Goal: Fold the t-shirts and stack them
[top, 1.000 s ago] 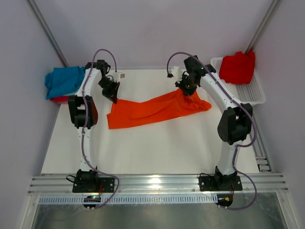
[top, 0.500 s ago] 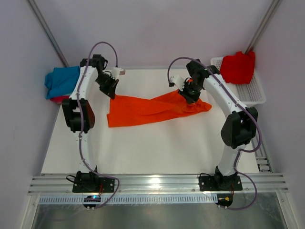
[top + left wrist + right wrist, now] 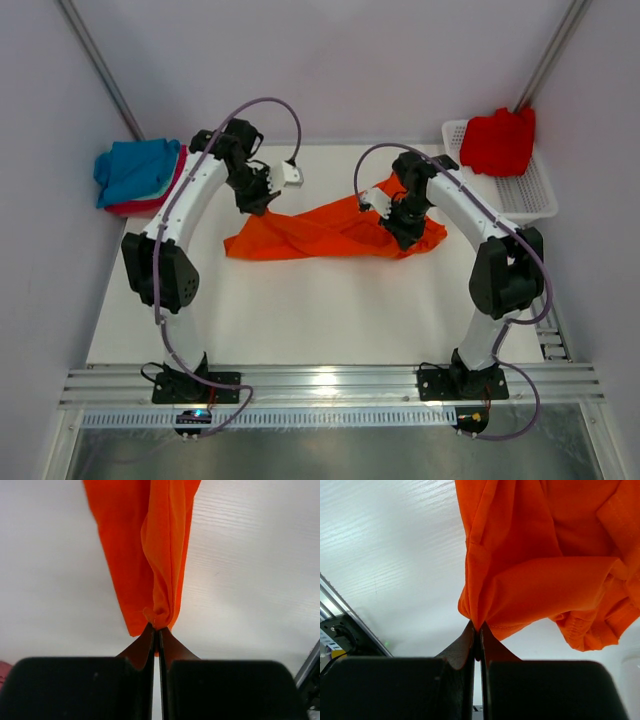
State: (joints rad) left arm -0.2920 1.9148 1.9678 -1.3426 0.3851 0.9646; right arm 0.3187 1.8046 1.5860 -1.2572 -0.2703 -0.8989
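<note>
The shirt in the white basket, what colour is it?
Red. The shirt in the basket shows best in the top external view.

The orange t-shirt (image 3: 320, 232) lay across the middle of the desk (image 3: 330, 310) as a long, crumpled band running left to right. It was drawn into tight pleats near each end and its right part was bunched in folds. A blue t-shirt (image 3: 135, 168) lay folded at the far left corner, on top of a pink one (image 3: 150, 207). A red t-shirt (image 3: 497, 140) was heaped in the basket (image 3: 530, 195) at the far right corner.
</note>
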